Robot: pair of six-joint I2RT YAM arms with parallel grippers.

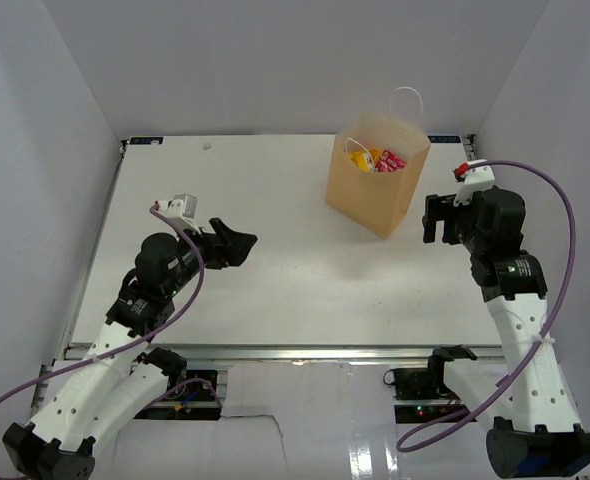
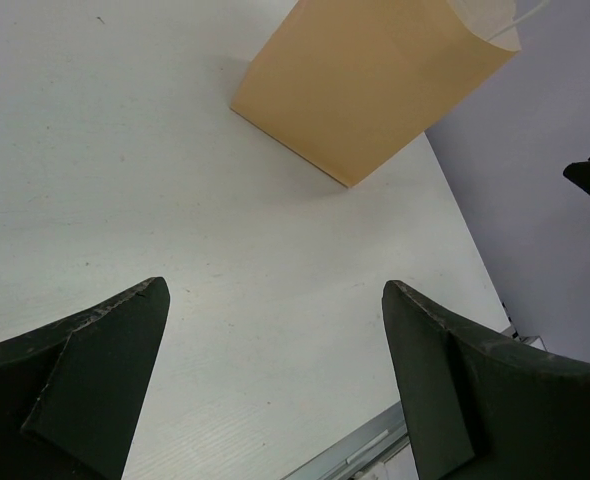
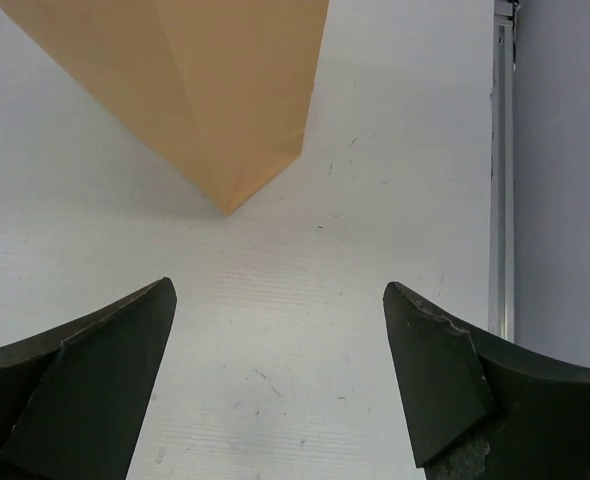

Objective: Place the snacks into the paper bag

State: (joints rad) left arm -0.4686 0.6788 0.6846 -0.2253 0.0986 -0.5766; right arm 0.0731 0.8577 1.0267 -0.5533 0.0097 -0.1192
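Hovering over the left side of the table (image 1: 275,290), the left gripper (image 1: 237,243) has its fingers spread wide with nothing between them. Its wrist view looks across bare white surface toward the bag. Right of centre, near the far edge, the paper bag (image 1: 370,190) stands upright with its mouth open and one white loop handle raised at the back. The snacks (image 1: 377,159) that show, yellow, orange and red-pink packets, all lie inside it near the top. Just beside the bag on the right, apart from it, the right gripper (image 1: 437,220) is also wide open and holds nothing. Judging by this, the packing looks finished or nearly so, since every visible packet is in the bag. The bag's face shows no print, and the packets are too small to read.
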